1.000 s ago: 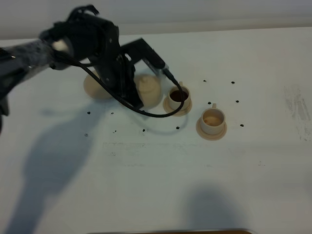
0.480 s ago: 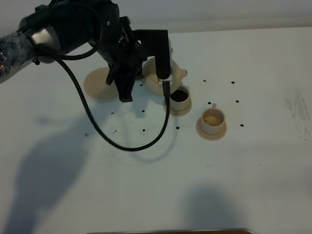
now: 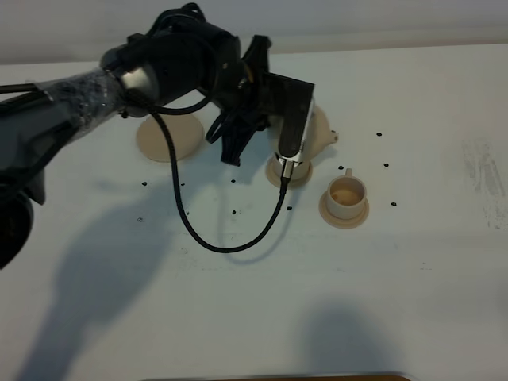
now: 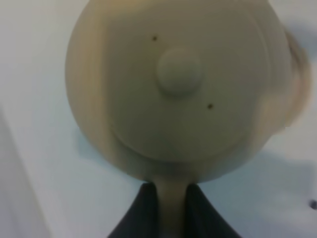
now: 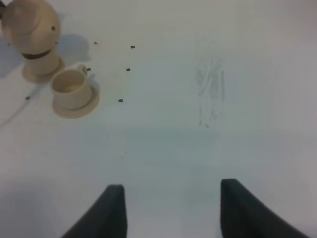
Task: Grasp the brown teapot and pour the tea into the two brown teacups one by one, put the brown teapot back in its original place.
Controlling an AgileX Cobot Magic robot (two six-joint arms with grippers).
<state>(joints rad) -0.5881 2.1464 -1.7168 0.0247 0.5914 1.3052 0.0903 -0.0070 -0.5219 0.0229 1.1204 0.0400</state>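
My left gripper (image 4: 173, 210) is shut on the loop handle of the brown teapot (image 4: 178, 84), whose knobbed lid fills the left wrist view. In the high view the teapot (image 3: 319, 128) hangs above the left teacup, its spout towards the right. That cup is mostly hidden there; only its saucer (image 3: 298, 179) shows. The right wrist view shows this teacup (image 5: 40, 58) under the teapot (image 5: 30, 22). The second teacup (image 3: 347, 194) stands on its saucer to the right, pale inside. The large round saucer (image 3: 167, 137) lies bare at the left. My right gripper (image 5: 171, 208) is open over bare table.
Small dark specks (image 3: 379, 134) are scattered on the white table (image 3: 262, 302) around the cups. A black cable (image 3: 226, 248) loops from the left arm down over the table in front of the cups. A scuffed patch (image 5: 210, 94) marks the table at the right.
The left arm has carried the teapot to the right, from beside the first teacup to above it. The dark-filled cup is now covered from the high view. The second cup has not moved.
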